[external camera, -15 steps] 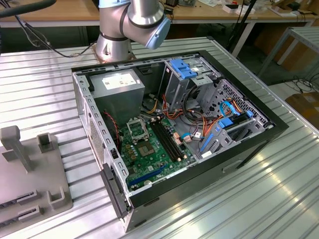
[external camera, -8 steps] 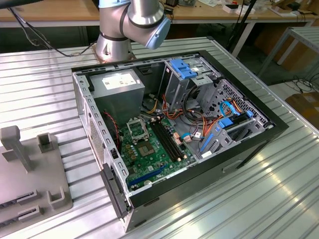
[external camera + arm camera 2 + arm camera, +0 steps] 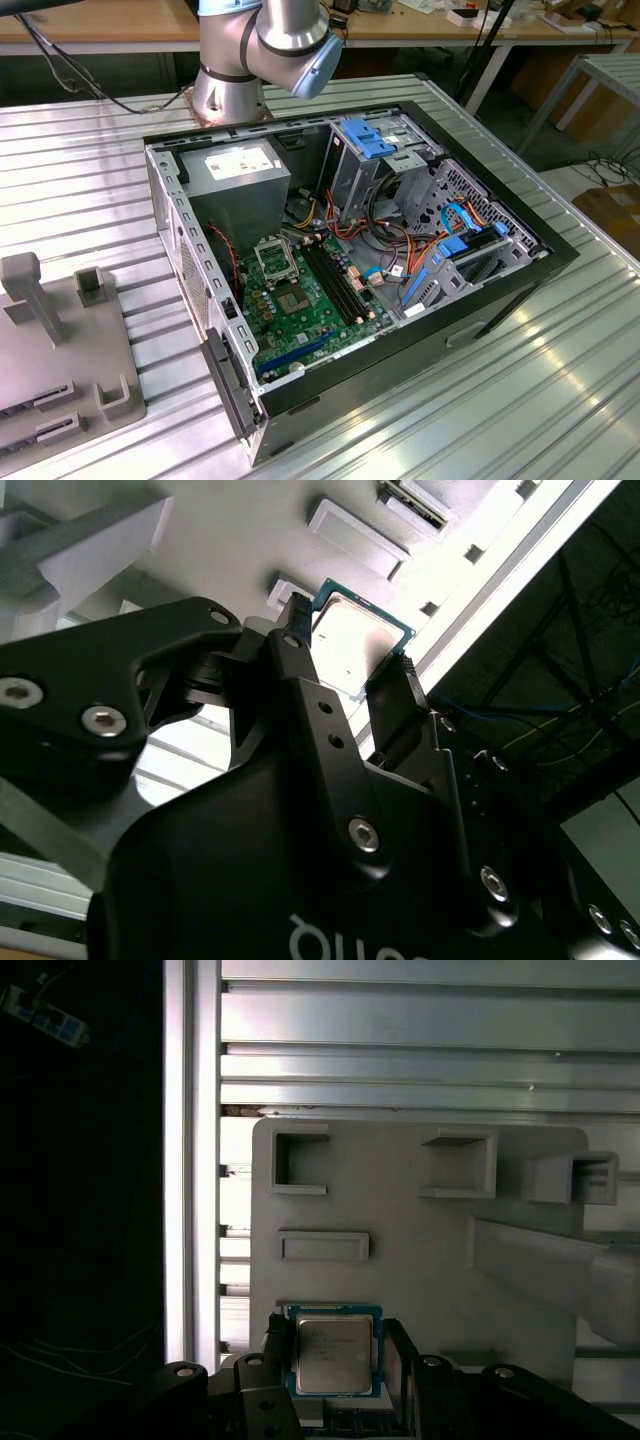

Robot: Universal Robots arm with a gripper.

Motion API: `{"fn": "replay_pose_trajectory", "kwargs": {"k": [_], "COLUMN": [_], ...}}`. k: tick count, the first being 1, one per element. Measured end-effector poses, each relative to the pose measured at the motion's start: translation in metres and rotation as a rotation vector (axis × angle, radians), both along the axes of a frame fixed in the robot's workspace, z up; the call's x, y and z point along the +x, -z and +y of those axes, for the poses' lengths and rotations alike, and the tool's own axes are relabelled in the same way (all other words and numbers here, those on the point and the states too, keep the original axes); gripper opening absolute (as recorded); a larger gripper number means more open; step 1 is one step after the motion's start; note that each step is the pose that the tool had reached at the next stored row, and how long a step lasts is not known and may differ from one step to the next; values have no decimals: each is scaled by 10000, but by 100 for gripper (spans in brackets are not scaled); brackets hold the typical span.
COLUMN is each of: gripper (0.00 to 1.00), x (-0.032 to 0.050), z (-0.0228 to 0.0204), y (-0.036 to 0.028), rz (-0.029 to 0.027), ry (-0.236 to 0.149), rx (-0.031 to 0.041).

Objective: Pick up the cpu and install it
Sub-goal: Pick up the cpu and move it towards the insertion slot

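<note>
We see the claw [image 3: 350,638] pinching the cpu [image 3: 335,1355] by two opposite edges above the grey tray [image 3: 420,1260]. In the exterior view that tray lies at eight o'clock from the computer case [image 3: 400,370].

Cpu [image 3: 333,1353] edges partly obscd by tool [image 3: 340,1360] fingers [image 3: 398,1362].

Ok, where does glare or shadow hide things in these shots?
Second wrist view: glare washes the small square silver-topped cpu; first wrist view: near black beyond the ribbed metal table; exterior view: evenly lit, streaky reflections on that table.
</note>
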State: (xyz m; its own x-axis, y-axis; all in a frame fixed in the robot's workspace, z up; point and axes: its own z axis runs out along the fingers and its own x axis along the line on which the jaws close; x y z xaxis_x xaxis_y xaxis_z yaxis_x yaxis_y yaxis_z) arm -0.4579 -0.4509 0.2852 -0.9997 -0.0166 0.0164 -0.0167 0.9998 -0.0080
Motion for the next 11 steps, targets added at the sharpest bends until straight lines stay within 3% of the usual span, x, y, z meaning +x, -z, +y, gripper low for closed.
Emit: {"fn": "replay_pose_trajectory", "kwargs": {"k": [11], "gripper": [47], "x": [13], "z": [0], "y": [-79], "rz": [31], "ry": [0], "rx": [11]}}
